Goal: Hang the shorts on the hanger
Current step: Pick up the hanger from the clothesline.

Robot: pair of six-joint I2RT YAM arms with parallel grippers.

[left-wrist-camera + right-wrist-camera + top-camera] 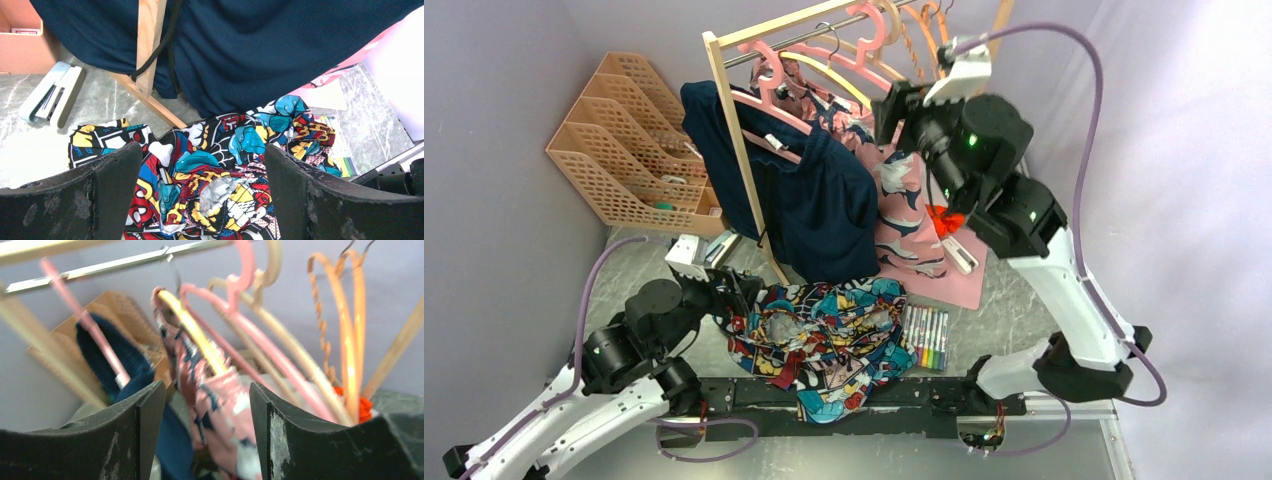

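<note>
The comic-print shorts (pixel 824 340) lie crumpled on the table at the near edge, between the arm bases. My left gripper (pixel 736 295) is open and empty at their left end. In the left wrist view the shorts (pixel 220 165) fill the space under the open gripper (pixel 201 150). The pale-pink hanger (pixel 849 55) hangs empty on the metal rail. My right gripper (pixel 894 110) is raised beside the rail, open and empty. In the right wrist view the hanger (pixel 260 335) hangs just beyond the open gripper (pixel 207 387), blurred.
A wooden rack post (pixel 736 150) stands behind the shorts. A navy garment (pixel 824 200) and a pink patterned garment (pixel 904 210) hang from it. Orange hangers (pixel 347 340) hang at the right. A peach file organizer (pixel 624 140), a stapler (pixel 50 95) and markers (pixel 927 338) sit nearby.
</note>
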